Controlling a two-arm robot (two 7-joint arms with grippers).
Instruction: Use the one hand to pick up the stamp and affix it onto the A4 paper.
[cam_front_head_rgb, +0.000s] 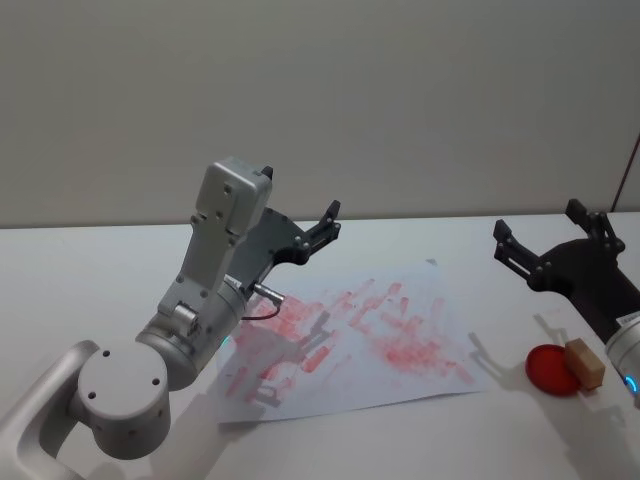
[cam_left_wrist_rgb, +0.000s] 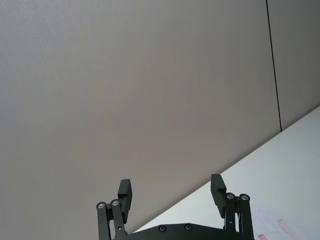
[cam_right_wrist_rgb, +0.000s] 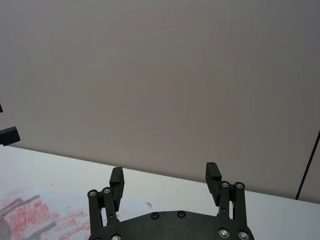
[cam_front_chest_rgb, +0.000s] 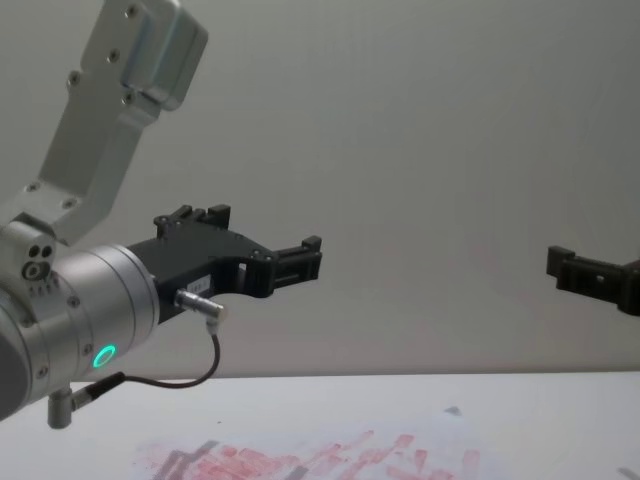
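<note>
Silver-grey arm (cam_front_head_rgb: 222, 215), black left hand (cam_front_head_rgb: 328, 225)

A4 paper (cam_front_head_rgb: 380, 340) flat at table (cam_front_head_rgb: 90, 270) centre. Stamp (cam_front_head_rgb: 584, 362) right of paper, against pad's (cam_front_head_rgb: 550, 372) right edge. Right gripper (cam_front_head_rgb: 538, 222) overhead, right of paper.

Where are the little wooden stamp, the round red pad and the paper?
stamp (cam_front_head_rgb: 585, 362), head view, on its tan top face.
red pad (cam_front_head_rgb: 549, 370), head view, on its red surface.
paper (cam_front_head_rgb: 372, 335), head view, middle of the printed sheet.

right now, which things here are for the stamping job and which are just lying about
For the job: stamp, A4 paper, right gripper, open.
Just there: left gripper, open, raised over the paper; red disc by the stamp.
</note>
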